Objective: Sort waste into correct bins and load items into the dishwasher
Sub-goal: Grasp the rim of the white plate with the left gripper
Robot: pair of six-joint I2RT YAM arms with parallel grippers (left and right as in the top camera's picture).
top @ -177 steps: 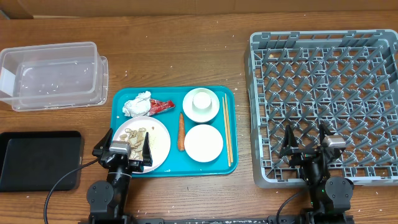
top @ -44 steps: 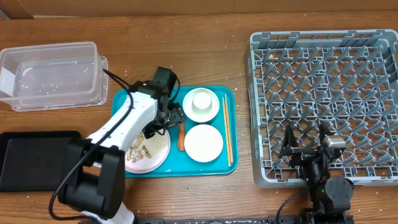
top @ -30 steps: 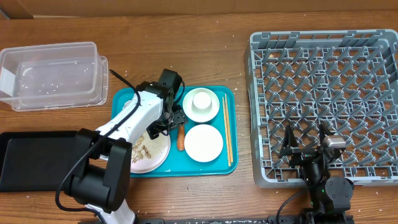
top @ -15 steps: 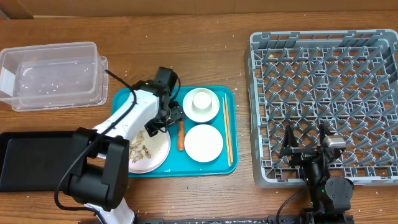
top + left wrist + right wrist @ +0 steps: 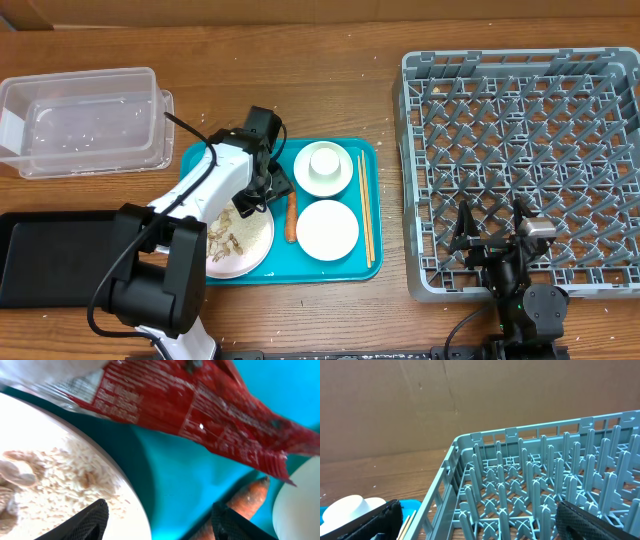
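left fingers (image 5: 92,521): come out from rest over the teal tray (image 5: 175,475), apart but starting to narrow | red snack wrapper (image 5: 200,405): just ahead, ungripped, on the tray beside the plate (image 5: 129,496) | right fingers (image 5: 587,521): wide, parked at the dish rack (image 5: 520,150) | sorting barely begun

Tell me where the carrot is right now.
In the overhead view, the carrot lies on the teal tray, left of centre, between the plate holding food scraps and the nearer white bowl.
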